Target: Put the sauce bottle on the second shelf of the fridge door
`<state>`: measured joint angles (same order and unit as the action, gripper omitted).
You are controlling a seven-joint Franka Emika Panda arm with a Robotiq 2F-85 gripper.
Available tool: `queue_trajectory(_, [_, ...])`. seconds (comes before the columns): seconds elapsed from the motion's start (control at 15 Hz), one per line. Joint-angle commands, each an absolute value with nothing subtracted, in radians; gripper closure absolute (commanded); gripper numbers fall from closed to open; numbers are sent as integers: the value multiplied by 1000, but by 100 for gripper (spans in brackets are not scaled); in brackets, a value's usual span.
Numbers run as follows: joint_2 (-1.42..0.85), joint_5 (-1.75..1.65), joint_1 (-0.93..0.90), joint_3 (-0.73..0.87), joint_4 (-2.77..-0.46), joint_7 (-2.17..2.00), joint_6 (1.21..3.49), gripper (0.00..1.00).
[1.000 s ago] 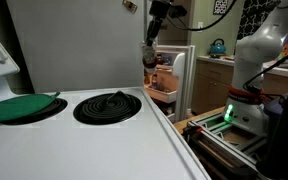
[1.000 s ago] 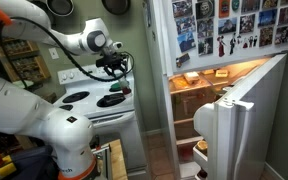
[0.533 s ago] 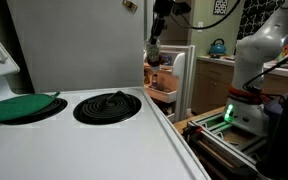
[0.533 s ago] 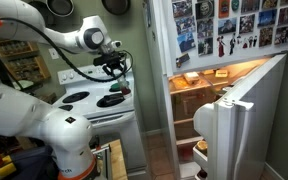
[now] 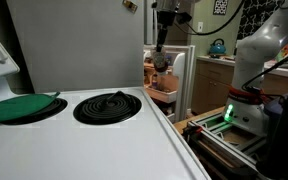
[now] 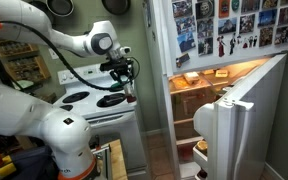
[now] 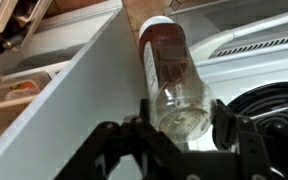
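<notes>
My gripper [image 5: 160, 52] is shut on the sauce bottle [image 5: 160, 64], a small clear bottle with dark red-brown contents, and holds it in the air beside the stove's far edge. Both also show in the exterior view from the robot's side, the gripper [image 6: 129, 84] with the bottle [image 6: 130, 96] hanging under it. In the wrist view the bottle [image 7: 172, 70] sits between the two fingers [image 7: 182, 122]. The fridge door [image 5: 181, 80] stands open beyond the bottle, its white rail shelves holding orange and brown items [image 5: 162, 88]. It shows as a white panel in an exterior view [image 6: 234, 130].
A white stove with a black coil burner [image 5: 106, 105] and a green lid [image 5: 19, 106] fills the foreground. The plain fridge side panel [image 5: 74, 45] rises behind it. A teal kettle [image 5: 216, 46] stands on a counter. The lit fridge interior [image 6: 199, 85] is open.
The gripper has moved down and toward the fridge with the sauce bottle still held in it. Nothing else has moved.
</notes>
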<state>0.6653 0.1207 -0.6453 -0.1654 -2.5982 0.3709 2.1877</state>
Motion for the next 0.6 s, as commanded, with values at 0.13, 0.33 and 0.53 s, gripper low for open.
queue_trajectory(0.13, [762, 107, -547, -102, -2760, 425, 2238, 63])
queue_trajectory(0.33, [693, 75, -483, -97, -2745, 448, 2319, 63])
queue_trajectory(0.53, [656, 45, -432, -100, -2766, 431, 2468, 63])
